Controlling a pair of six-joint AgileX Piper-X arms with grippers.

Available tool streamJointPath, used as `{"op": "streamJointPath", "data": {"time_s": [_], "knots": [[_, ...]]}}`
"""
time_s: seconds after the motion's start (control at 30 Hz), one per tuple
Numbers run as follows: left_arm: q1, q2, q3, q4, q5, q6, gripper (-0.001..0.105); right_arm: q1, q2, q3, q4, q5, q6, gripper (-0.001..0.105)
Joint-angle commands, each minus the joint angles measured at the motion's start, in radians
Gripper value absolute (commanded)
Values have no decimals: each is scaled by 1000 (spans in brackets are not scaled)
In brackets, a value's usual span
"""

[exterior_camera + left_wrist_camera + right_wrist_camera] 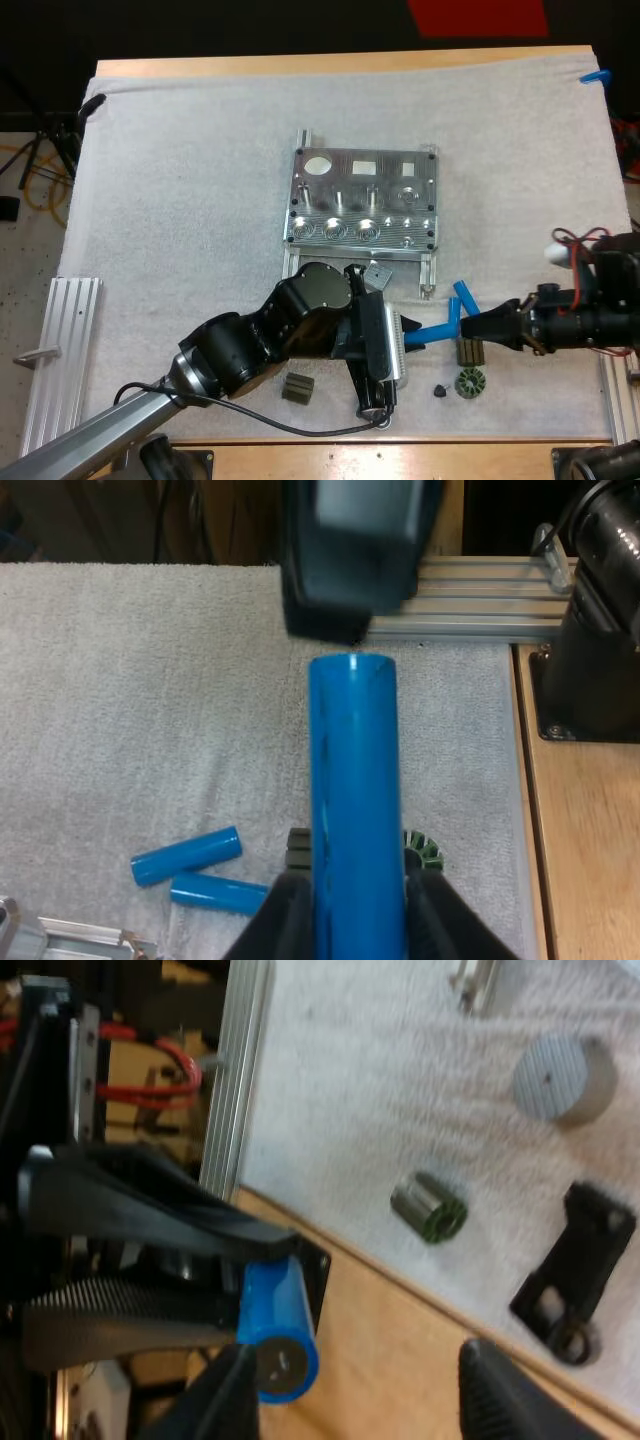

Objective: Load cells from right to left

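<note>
Left end effector (355,905) pinches blue cell (352,770), free end offered to spread right end effector (360,1385); probably a handover for loading the fixture (362,200).

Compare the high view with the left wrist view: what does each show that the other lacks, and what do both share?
High view adds: the fixture's holes and a dark block by the left arm. Left wrist view adds: the left fingers pressing the held cell from both sides. Shared: that cell, two loose cells, the right gripper.
</note>
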Motion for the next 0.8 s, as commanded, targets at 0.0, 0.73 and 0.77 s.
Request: {"op": "streamJointPath", "data": {"time_s": [0.0,0.73,0.77], "knots": [[-5,-5,-8,-10,9,4,0,15,9,-7,-6,-15,5,46],[-5,-5,9,-10,9,4,0,88,69,-7,-97,-36,63,46],[-5,-5,14,-10,9,4,0,88,69,-7,-99,-35,63,46]]}}
